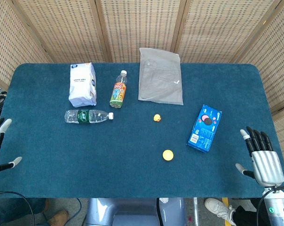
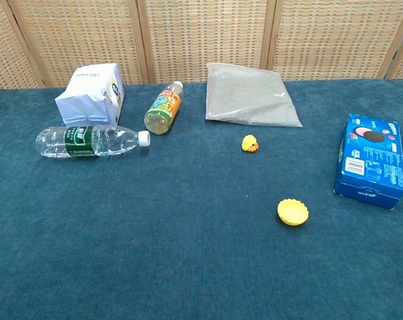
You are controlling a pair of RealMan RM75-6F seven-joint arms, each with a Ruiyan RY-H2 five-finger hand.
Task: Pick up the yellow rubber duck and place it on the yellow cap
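The small yellow rubber duck (image 1: pixel 157 118) (image 2: pixel 250 143) sits on the blue table just in front of the grey bag. The yellow cap (image 1: pixel 168 155) (image 2: pixel 293 212) lies nearer the front edge, a little right of the duck, with nothing on it. My right hand (image 1: pixel 263 157) hovers at the table's right front edge, fingers spread and empty, well right of the cap. My left hand (image 1: pixel 0 146) shows only partly at the left edge, fingers apart and holding nothing. Neither hand appears in the chest view.
A blue cookie box (image 1: pixel 204 127) (image 2: pixel 373 160) lies right of the cap. A grey bag (image 1: pixel 161 76) (image 2: pixel 250 95) is behind the duck. A clear water bottle (image 1: pixel 88 116), an orange drink bottle (image 1: pixel 118 89) and a white packet (image 1: pixel 82 84) sit at the left.
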